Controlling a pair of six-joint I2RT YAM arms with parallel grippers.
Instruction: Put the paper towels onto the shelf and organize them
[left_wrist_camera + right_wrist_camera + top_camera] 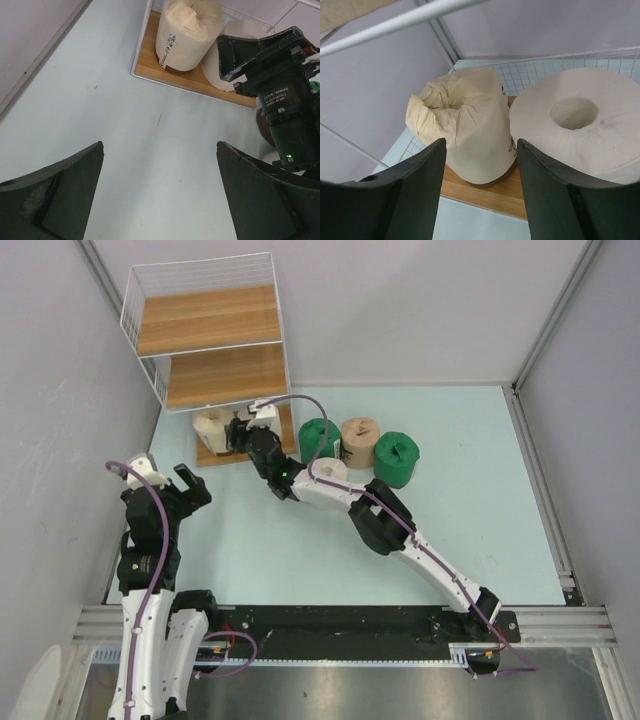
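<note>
Right pincer [481, 145]: my jaws apart, clamped on nothing.
Risk: pulling back skewed, my finger could knock the wrapped roll [465, 120] off the shelf [485, 196].

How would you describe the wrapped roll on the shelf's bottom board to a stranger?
Find the white wire shelf in the far left corner, then its lowest wooden board. Of the two rolls there, it is the left roll, wrapped in crinkled cream paper; its neighbour is bare white with an open core hole.
</note>
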